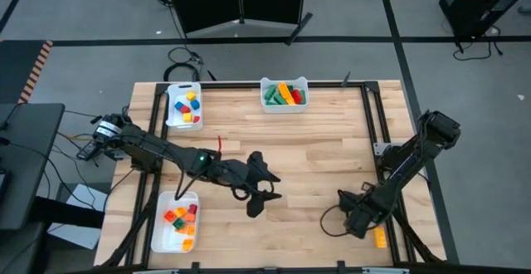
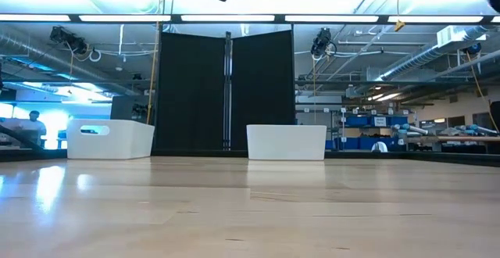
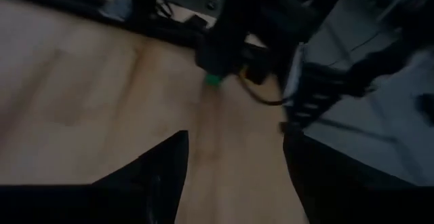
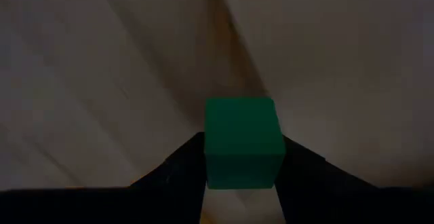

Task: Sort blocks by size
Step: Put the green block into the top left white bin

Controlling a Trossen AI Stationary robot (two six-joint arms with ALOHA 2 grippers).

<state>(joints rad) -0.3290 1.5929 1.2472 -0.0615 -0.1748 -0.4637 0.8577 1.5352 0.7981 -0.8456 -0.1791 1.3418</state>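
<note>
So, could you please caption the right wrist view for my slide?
Right gripper closed on a green block above the wooden table.

You see a pale wooden table [image 1: 315,149]; three white trays [image 1: 183,106] [image 1: 284,94] [image 1: 175,222] of blocks [image 1: 284,93] rest on it; an orange block [image 1: 380,237] lies near its right edge.

Both arms are matte black, built of slim jointed links; the left arm [image 1: 178,154] shows a small green light on one link and a red wire beside it; a pale tagged cable bundle hangs at its base; the right arm [image 1: 398,174] has a bulkier rounded shoulder; black cable loops near its wrist; fingers [image 4: 169,183] are dark tapered wedges.
</note>
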